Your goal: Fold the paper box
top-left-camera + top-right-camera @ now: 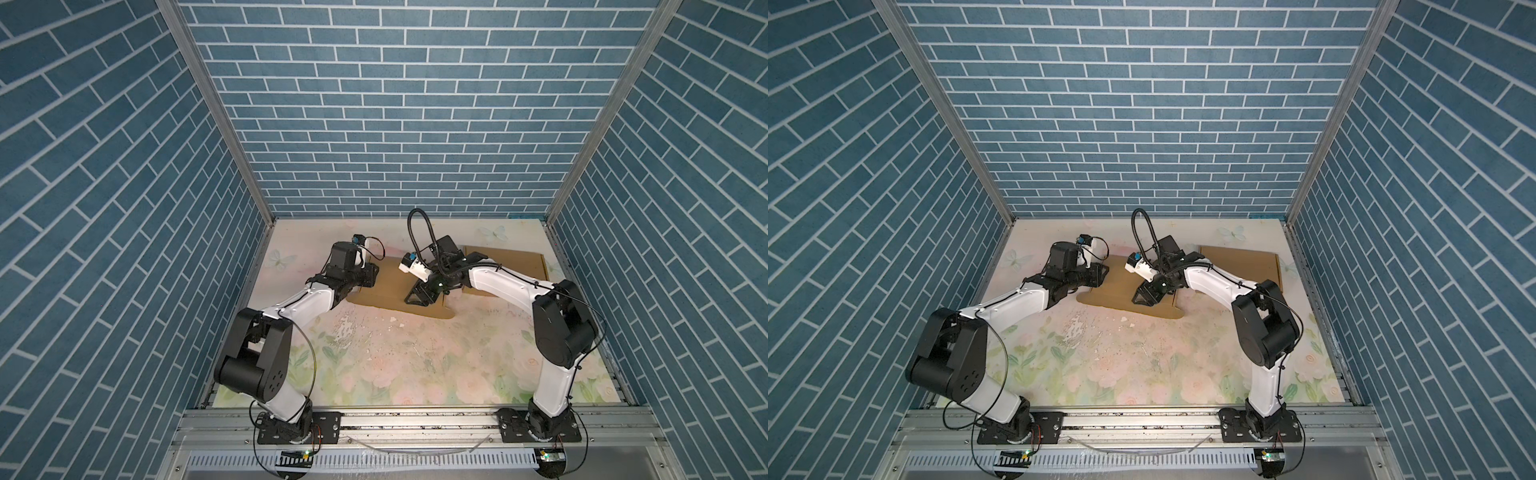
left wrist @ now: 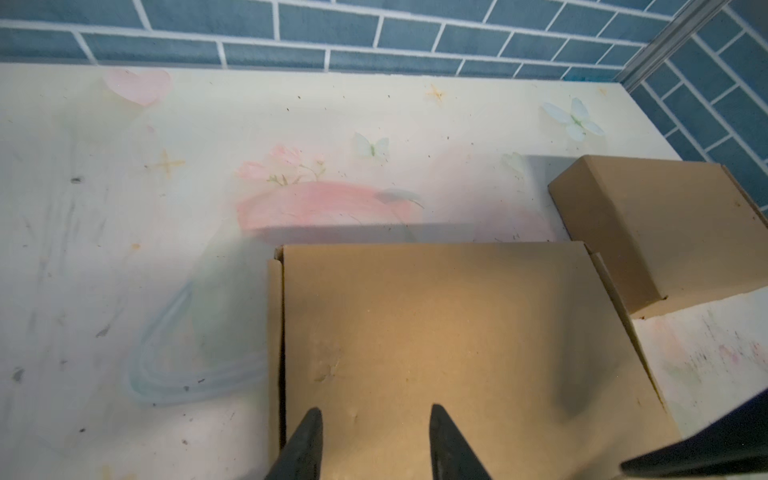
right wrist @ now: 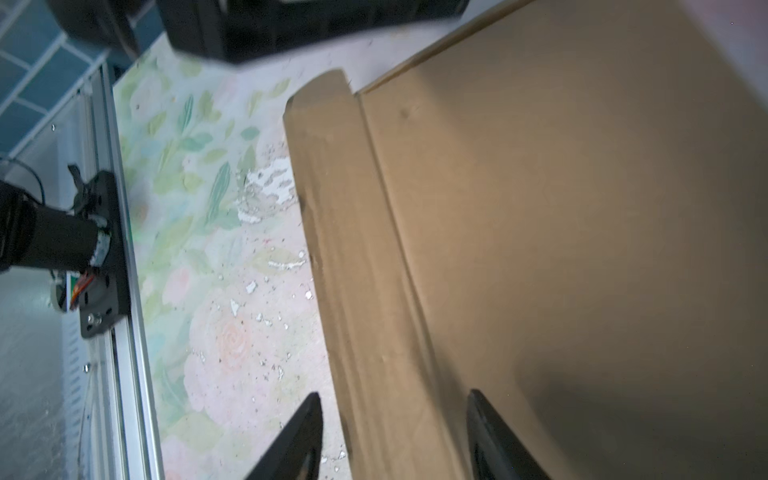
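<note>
Second box (image 1: 511, 259) is sitting just right of the paper box (image 1: 390, 284) — left gripper (image 2: 374, 409) is hovering over its left end, right gripper (image 3: 392, 395) is straddling its near flap, both parted.

You're seeing the left gripper (image 2: 375, 409), jaws apart, over the flat box (image 2: 457, 332); 2nd box (image 2: 665, 232) just beside it.

Floral table (image 1: 374, 365): paper box (image 1: 390, 286) mid, 2nd box (image 1: 511, 257) far-rt corner.
</note>
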`<state>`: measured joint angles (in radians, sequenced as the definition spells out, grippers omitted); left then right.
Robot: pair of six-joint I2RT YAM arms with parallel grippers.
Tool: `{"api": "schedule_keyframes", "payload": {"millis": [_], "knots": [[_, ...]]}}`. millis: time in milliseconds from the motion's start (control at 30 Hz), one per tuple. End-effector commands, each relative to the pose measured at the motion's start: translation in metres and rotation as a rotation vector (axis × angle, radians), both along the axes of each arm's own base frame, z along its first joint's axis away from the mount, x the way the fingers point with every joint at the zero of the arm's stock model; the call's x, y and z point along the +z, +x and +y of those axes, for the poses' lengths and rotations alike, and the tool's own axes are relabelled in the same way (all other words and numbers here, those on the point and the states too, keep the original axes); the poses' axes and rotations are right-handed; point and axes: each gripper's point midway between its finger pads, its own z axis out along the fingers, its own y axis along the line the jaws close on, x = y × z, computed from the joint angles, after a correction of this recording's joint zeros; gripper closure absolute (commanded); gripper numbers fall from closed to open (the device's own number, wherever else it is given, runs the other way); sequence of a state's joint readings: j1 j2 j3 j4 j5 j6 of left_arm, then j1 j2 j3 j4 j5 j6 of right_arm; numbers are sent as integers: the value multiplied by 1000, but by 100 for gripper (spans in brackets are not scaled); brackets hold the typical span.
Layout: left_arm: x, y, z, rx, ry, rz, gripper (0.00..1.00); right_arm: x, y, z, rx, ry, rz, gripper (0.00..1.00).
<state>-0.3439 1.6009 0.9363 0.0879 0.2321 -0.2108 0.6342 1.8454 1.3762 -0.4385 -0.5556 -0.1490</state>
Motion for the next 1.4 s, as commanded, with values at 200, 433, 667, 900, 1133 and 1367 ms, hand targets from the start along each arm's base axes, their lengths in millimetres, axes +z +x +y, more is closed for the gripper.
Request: {"api": "schedule_keyframes", "payload": {"millis": [200,433,667,900,1133,1367], "knots": [[-30,-11,-7,5,5,52,59,-32,57,-48,-588,-87,87,62],[-39,-18,0,21,27,71,60,-54,62,-70,-683,-184,103,63],[3,-5,23,80,52,21,55,-17,69,-93,-740,-157,23,61],[13,17,57,148,53,46,36,38,63,-174,-1068,-146,-256,41],[-15,28,53,72,12,182,27,25,41,-162,-1011,112,76,23],[-46,32,38,-22,-83,336,21,6,40,-134,-993,233,272,28]]}}
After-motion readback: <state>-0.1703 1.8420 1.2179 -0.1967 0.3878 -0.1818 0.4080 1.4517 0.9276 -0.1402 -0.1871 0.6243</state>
